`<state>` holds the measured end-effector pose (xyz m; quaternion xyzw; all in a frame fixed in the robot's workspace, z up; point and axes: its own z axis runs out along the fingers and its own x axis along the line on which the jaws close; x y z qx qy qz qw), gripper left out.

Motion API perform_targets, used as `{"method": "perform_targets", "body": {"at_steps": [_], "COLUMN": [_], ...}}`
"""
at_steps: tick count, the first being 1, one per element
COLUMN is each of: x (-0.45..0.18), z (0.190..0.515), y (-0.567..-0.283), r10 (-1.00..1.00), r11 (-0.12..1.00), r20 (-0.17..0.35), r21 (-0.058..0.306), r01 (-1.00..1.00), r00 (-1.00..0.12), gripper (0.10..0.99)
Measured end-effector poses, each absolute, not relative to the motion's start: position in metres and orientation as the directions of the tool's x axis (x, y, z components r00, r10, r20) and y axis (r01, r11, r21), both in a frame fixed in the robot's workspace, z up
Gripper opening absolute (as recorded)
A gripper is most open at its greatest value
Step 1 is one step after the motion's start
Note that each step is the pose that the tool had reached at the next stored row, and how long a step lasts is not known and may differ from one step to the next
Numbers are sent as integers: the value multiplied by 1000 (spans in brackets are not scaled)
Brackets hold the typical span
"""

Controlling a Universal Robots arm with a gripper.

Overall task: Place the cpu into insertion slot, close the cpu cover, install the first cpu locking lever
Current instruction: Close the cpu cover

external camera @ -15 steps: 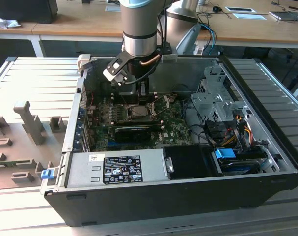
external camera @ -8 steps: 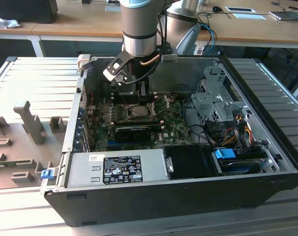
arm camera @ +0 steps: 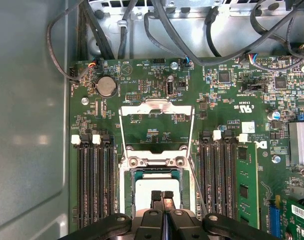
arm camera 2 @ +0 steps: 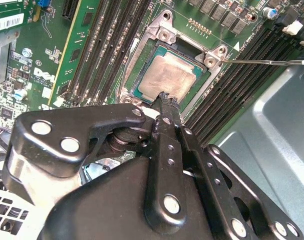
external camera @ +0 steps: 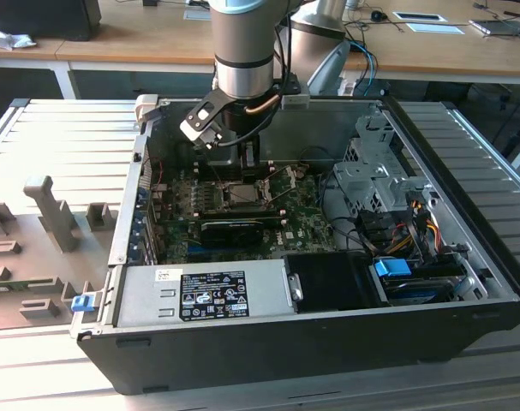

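While one cpu cover [arm camera: 157, 104] stands open, one closed gripper [arm camera: 163, 195] hangs over one cpu [arm camera 2: 168, 76].

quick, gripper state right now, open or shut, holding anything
gripper: jaws shut, gripping nothing, poised at the cpu lying in the socket

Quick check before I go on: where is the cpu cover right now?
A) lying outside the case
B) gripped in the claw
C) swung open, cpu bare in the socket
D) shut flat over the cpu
C: in the first wrist view the cpu cover stands swung open beyond the socket, and the cpu lies uncovered in it.
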<state>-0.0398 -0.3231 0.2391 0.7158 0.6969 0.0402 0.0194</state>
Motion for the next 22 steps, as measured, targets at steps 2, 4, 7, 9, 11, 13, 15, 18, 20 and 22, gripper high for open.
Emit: {"method": "perform_targets", "body": {"at_steps": [2,4,7,9,11,13,15,18,20,22], "x": [-40,-40,-40,-40,-40,-40,-40,-40,-40,-39], "z": [239,239,239,239,240,244,250,260,265,266], "y": [-323,-323,-323,-323,-323,-323,-323,-323,-323,-323], "r10": [999,999,999,999,999,999,999,999,999,999], "r11": [-28,-28,-28,-28,-28,-28,-28,-28,-28,-28], "r20": [31,31,30,31,31,31,30,31,31,31], "r21": [84,84,84,84,84,84,84,84,84,84], "r01": [996,996,996,996,996,996,996,996,996,996], "r00": [25,25,25,25,25,26,25,25,25,25], "gripper": [106,106,106,106,106,106,106,106,106,106]}}
